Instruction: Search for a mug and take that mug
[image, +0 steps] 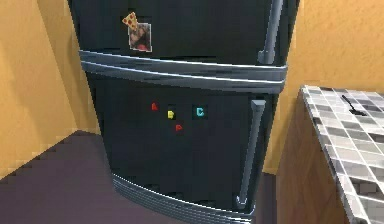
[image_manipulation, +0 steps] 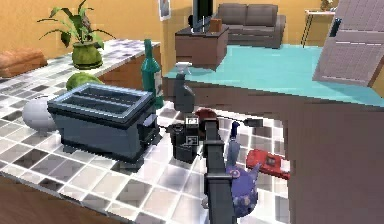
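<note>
My arm (image_manipulation: 215, 185) rises from the bottom edge of the arm side view over a checkered tile counter (image_manipulation: 60, 178). Its gripper (image_manipulation: 184, 143) sits just right of a dark toaster (image_manipulation: 100, 120), with the counter behind it, so I cannot tell whether it holds anything. A small bluish-purple rounded object (image_manipulation: 241, 186), possibly a mug, stands right beside the arm near the counter's edge. A slim blue bottle (image_manipulation: 233, 150) rises just behind it, and a red flat thing (image_manipulation: 268, 163) lies to its right.
A tall dark fridge (image: 180, 110) with magnets stands close ahead, a tiled counter (image: 350, 130) to its right. On the counter stand a green bottle (image_manipulation: 150, 68), grey bottle (image_manipulation: 183, 90), potted plant (image_manipulation: 80, 35), bread (image_manipulation: 20, 62) and grey round thing (image_manipulation: 38, 112). Beyond lies a sofa (image_manipulation: 248, 18).
</note>
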